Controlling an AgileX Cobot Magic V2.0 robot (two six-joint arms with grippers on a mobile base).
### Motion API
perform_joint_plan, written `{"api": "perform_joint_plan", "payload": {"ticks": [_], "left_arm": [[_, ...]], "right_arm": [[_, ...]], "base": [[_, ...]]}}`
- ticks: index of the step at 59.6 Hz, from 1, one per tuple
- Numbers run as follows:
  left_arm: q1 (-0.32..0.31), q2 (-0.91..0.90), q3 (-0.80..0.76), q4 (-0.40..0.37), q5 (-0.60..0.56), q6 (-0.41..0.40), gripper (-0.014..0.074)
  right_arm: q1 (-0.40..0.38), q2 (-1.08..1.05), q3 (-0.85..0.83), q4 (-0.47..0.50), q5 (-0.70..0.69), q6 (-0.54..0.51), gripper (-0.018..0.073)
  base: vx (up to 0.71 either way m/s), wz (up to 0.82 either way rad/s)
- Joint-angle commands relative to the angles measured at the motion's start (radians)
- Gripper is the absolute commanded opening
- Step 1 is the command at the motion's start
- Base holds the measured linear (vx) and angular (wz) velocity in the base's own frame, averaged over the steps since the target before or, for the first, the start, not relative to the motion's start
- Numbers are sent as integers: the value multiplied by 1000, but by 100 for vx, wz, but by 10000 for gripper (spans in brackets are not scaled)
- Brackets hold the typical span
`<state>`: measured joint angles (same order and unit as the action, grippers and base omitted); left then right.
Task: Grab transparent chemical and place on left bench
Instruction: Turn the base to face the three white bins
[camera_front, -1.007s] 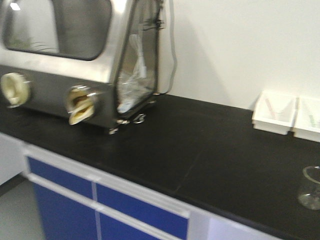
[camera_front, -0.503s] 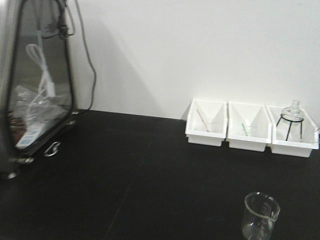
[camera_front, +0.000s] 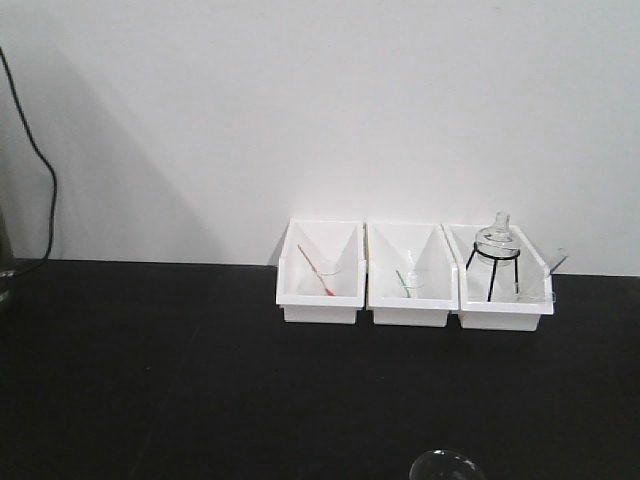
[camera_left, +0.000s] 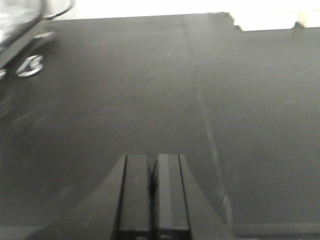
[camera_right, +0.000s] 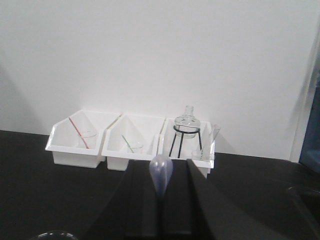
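Note:
The transparent chemical (camera_front: 532, 290) is a small clear beaker with a pale stick leaning out of it. It stands in the rightmost of three white bins (camera_front: 505, 308) on the left bench (camera_front: 150, 380), beside a round flask on a black tripod (camera_front: 494, 250). It also shows in the right wrist view (camera_right: 203, 153). My right gripper (camera_right: 161, 172) is shut on a pale translucent bulb-ended stick (camera_right: 161, 175), a short way in front of the bins. My left gripper (camera_left: 152, 161) is shut and empty above bare black bench (camera_left: 150, 90).
The left bin (camera_front: 320, 300) holds a beaker with a red stirrer, the middle bin (camera_front: 412, 300) one with a green stirrer. An empty glass beaker's rim (camera_front: 447, 465) shows at the bottom edge. A metal glovebox base (camera_left: 20, 50) stands at the far left, and a black cable (camera_front: 40, 170) hangs on the wall.
The front view has swung right along the bench. The glovebox has left it, the three bins have come to the centre, and the empty beaker has slid down to the bottom edge.

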<state>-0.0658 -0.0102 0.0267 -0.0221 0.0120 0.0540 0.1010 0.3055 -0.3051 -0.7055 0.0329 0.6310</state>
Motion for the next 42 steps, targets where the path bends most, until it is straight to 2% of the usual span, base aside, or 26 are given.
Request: {"api": "perform_joint_plan", "payload": {"ticks": [1,22,42], "left_arm": [[-2,-19,16,-1,-78,-8,-3],[-2,-19,16,-1,-78,-8,-3],[-2,-19,16,-1,-78,-8,-3]], "right_arm": [[-2,9,-29,-4,-58,-1,-4],[-2,9,-29,-4,-58,-1,-4],[-2,9,-29,-4,-58,-1,-4]], "base": [[17,-31],[10,-21],[1,-4]]}}
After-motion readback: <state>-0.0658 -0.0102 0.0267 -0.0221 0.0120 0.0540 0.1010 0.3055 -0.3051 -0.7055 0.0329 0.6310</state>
